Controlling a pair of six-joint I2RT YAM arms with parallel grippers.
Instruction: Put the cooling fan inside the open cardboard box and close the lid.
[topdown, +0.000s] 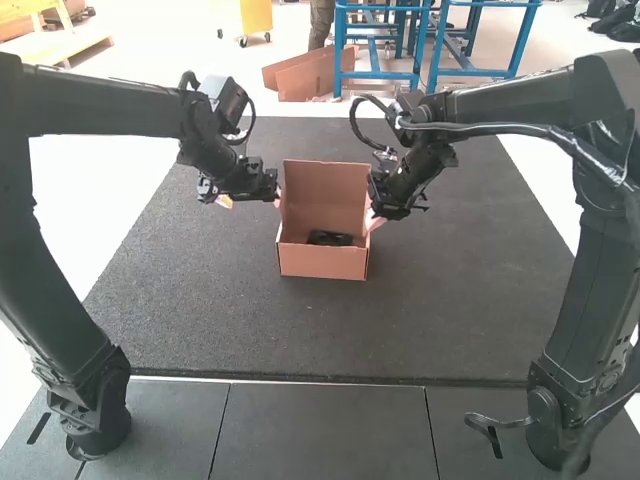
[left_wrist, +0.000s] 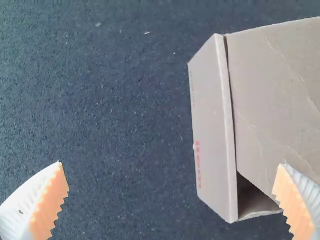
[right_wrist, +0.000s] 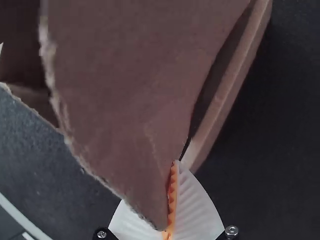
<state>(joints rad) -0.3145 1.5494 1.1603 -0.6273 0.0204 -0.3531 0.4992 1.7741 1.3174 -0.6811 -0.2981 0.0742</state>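
I find the black cooling fan (topdown: 330, 238) inside the brown open cardboard box (topdown: 322, 262) at frame centre, lid (topdown: 322, 190) upright. My left gripper (topdown: 268, 188) sits beside the lid's left edge, jaws wide. My right gripper (topdown: 378, 207) is clamped on the right side flap (right_wrist: 125, 100).

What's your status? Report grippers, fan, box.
Left gripper open beside lid. Right gripper shut on side flap. Cooling fan inside cardboard box; lid upright, not yet closed.
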